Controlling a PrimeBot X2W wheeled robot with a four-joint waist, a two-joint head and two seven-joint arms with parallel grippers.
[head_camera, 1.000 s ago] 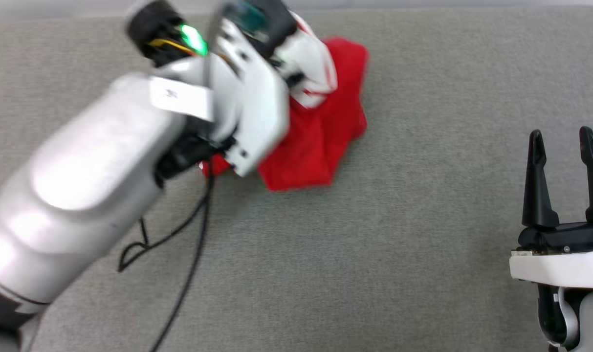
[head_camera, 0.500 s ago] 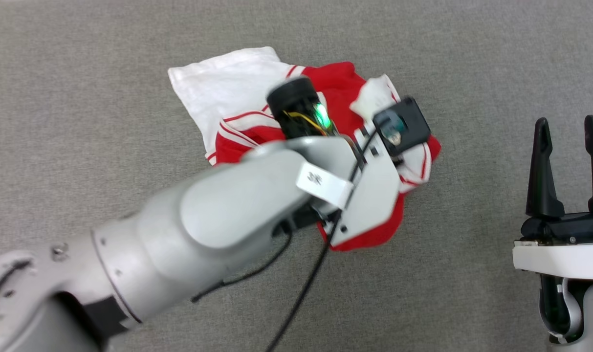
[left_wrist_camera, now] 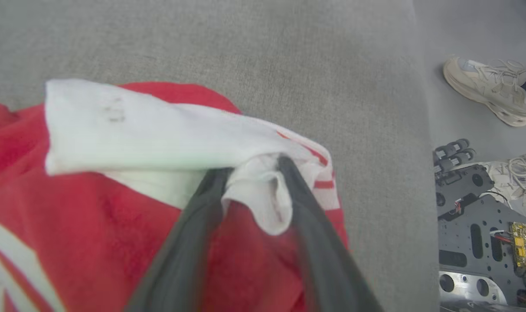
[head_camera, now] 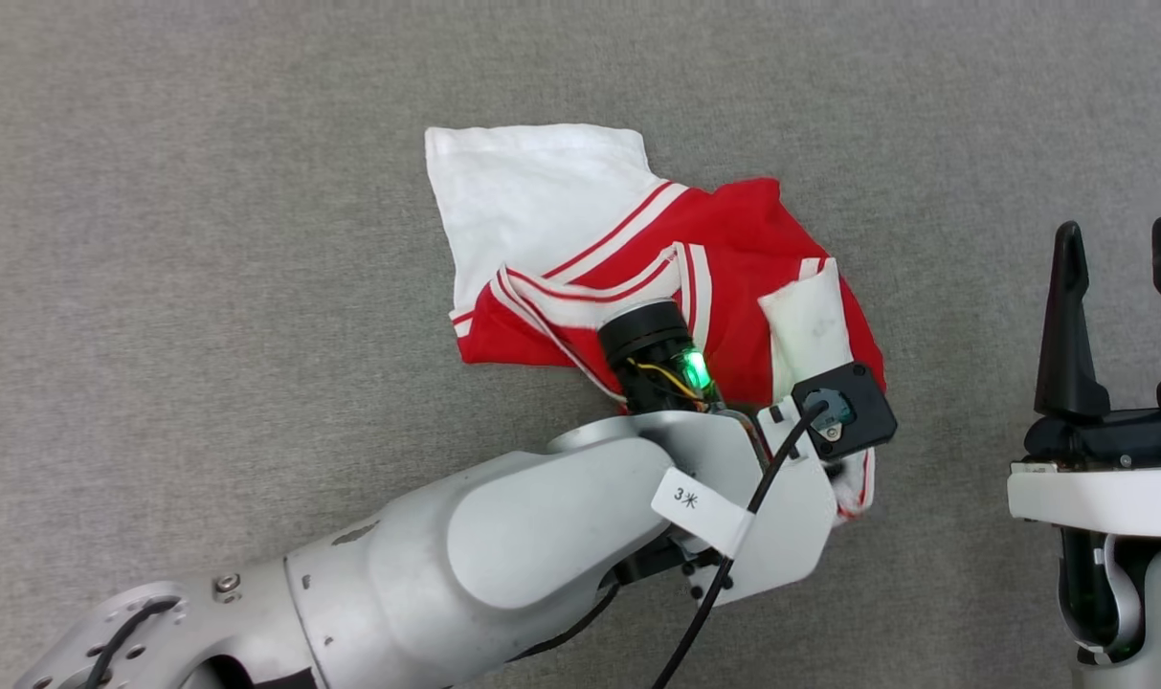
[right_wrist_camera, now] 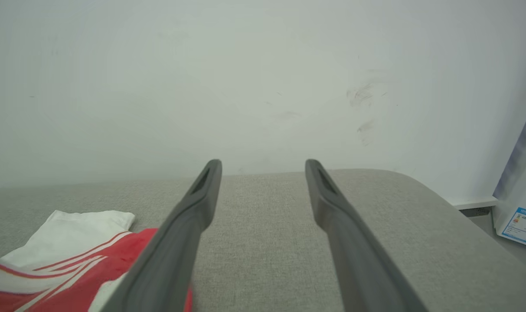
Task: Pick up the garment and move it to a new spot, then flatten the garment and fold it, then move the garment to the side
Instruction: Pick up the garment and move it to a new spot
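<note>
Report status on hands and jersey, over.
Left hand around a white fold of the jersey, grip unclear. Right hand open, apart from it. Jersey crumpled on grey surface. Left arm overhangs its near edge.

one garment (head_camera: 733,249), two end effectors (left_wrist_camera: 253,167) (head_camera: 1119,230), two shoes (left_wrist_camera: 488,89)

Our left arm (head_camera: 503,545) reaches in from the lower left, its wrist over the near right part of a crumpled red shirt (head_camera: 743,230). The shirt lies on the grey surface (head_camera: 207,287) with one white sleeve (head_camera: 532,191) spread flat toward the far left. Our right hand (head_camera: 1119,234) sits at the lower right, fingers apart and pointing up, well apart from the shirt.
</note>
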